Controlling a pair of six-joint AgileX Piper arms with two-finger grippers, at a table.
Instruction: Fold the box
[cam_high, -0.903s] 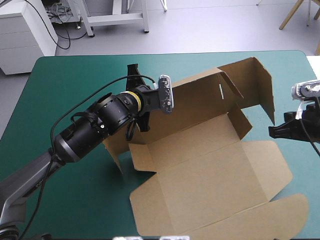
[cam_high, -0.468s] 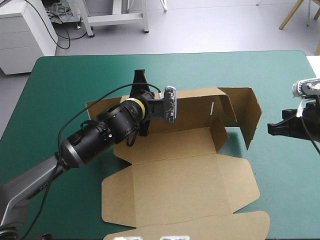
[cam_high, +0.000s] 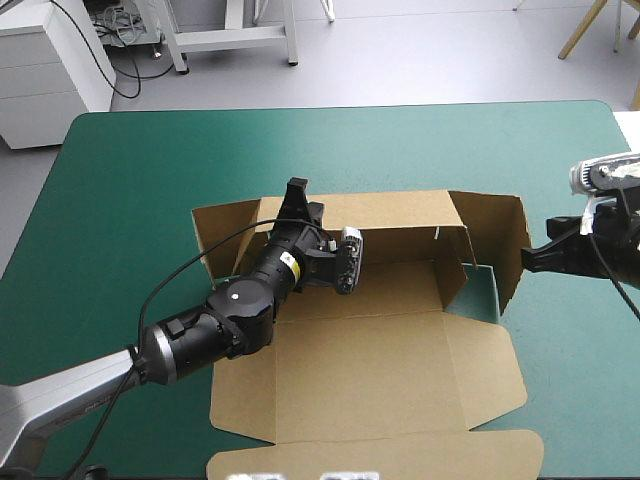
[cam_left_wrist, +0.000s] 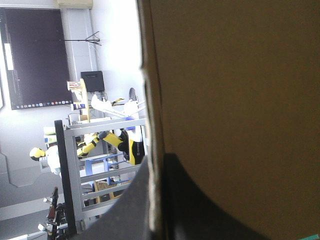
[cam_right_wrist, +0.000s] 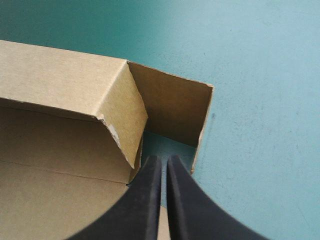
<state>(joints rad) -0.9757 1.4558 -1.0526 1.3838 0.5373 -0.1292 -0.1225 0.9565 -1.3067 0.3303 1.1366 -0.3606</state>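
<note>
On the teal-green desk (cam_high: 120, 180) the brown box (cam_high: 370, 370) lies near the middle and is only partly formed. Its back wall (cam_high: 400, 210) stands upright, the right side wall (cam_high: 500, 235) is raised and turned outward, and the wide front panels (cam_high: 360, 455) lie flat toward the near edge.

The left end effector (cam_high: 300, 200) is clamped on the top edge of the back wall, close to its left end. In the left wrist view, one black finger sits on each side of the board. I judge that this grip is there to hold the wall vertical while the corner is worked.

The right end effector (cam_high: 530, 260) is closed and empty, with its tips just beside the outer face of the right side wall. Probably it is placed there to push this wall inward, so that the small inner flap (cam_high: 455, 270) can be tucked.
</note>
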